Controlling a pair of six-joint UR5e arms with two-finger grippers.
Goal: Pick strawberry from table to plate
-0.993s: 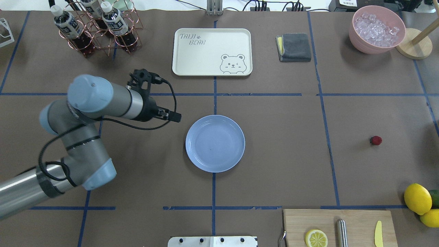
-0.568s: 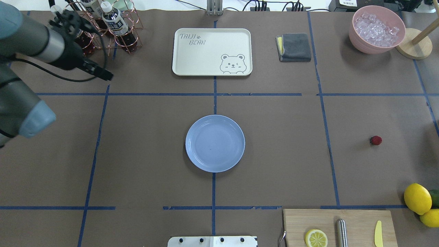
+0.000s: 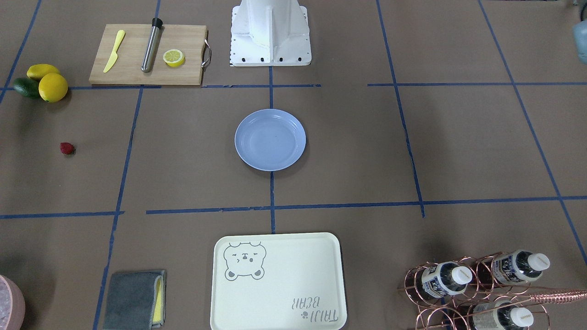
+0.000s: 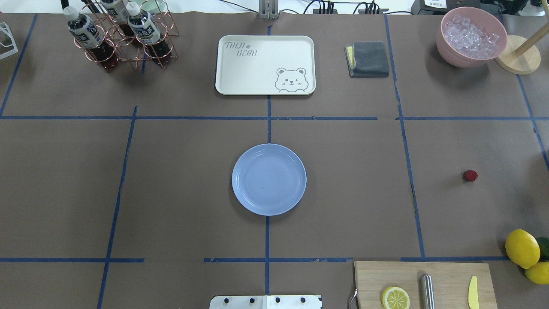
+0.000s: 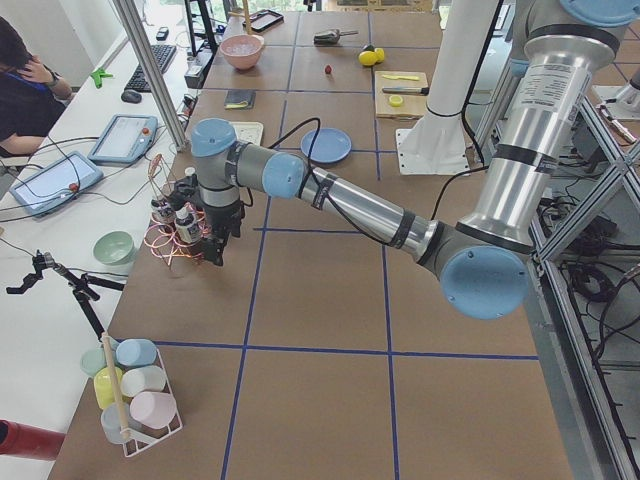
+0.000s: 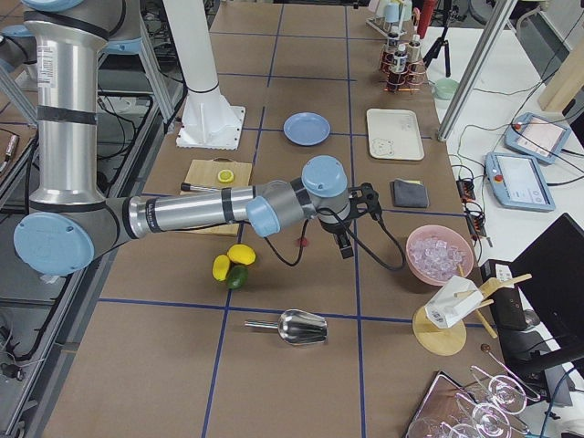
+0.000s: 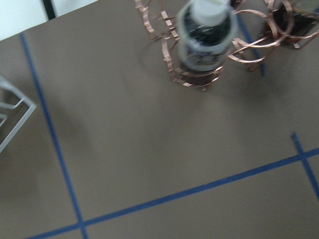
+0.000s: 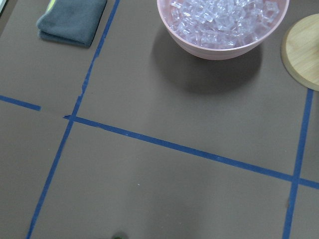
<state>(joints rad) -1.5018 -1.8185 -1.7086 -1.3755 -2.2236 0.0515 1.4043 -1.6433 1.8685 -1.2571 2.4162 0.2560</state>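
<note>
Up close, plate [image 4: 240, 193]: empty.
Strawberry [image 4: 470, 175]: on the table [image 4: 180, 193], well right of the plate.
Right gripper [image 6: 344, 245]: near the strawberry; open.
Left gripper [image 5: 214, 250]: just swung away to the far bottles [image 4: 143, 25]; open. Picking looks like the right gripper's job.

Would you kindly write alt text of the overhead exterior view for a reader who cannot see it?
A light-blue plate sits centred on the table, the small red strawberry far to its right. No arm is in view; a cream bear tray lies beyond the plate.
</note>
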